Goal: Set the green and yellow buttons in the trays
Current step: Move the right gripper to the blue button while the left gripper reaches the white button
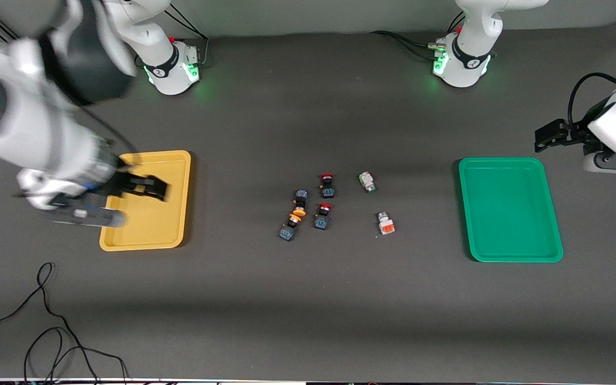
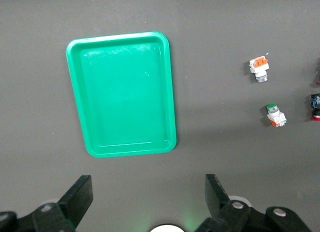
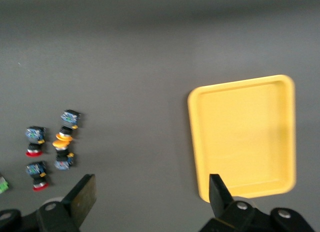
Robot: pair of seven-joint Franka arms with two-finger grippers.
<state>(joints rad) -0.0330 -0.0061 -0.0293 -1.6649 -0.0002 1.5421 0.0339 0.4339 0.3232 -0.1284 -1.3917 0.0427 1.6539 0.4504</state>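
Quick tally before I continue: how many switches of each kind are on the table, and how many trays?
Orange-yellow-capped switches: 2
Red-capped switches: 2
White-bodied switches: 2
Trays, one yellow and one green, both holding nothing: 2
Total: 8

Dark grey table (image 1: 308, 310). On it: flat yellow plastic tray (image 1: 179, 198) at mid-left of frame, flat green plastic tray (image 1: 508, 211) at mid-right, six small switches clustered in the middle, thin black cable (image 1: 46, 326) looping at lower left.
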